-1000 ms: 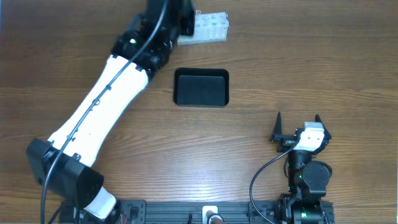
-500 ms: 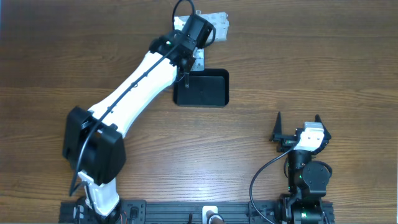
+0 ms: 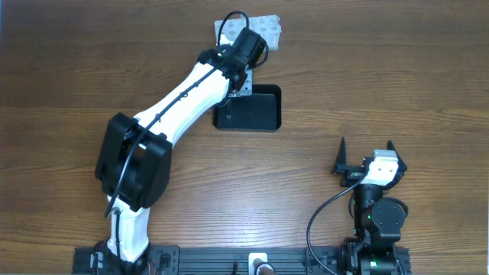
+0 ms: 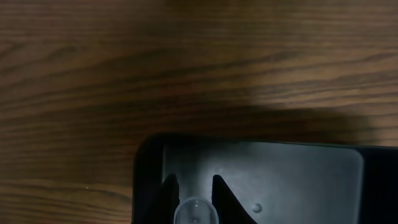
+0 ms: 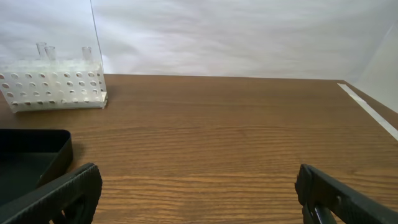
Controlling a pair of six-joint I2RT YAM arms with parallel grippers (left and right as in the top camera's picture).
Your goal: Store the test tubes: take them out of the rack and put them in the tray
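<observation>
- The left end effector (image 4: 194,186) is clamping a test tube (image 4: 196,213) between its fingers, hanging over the black tray (image 4: 149,163) near its 10 o'clock corner.
- Doing this step well is probably meaning shifting inward from the rim, lowering close to the tray floor and laying the tube flat before letting go, so it is neither dropping nor rolling out.
- The rack (image 5: 55,90) is standing on the desk (image 4: 186,62) at the tray's 12 o'clock, with three tubes (image 5: 87,53) waiting in it.
- The right end effector (image 5: 198,186) is resting with its jaws spread wide at the tray's 4 o'clock.
</observation>
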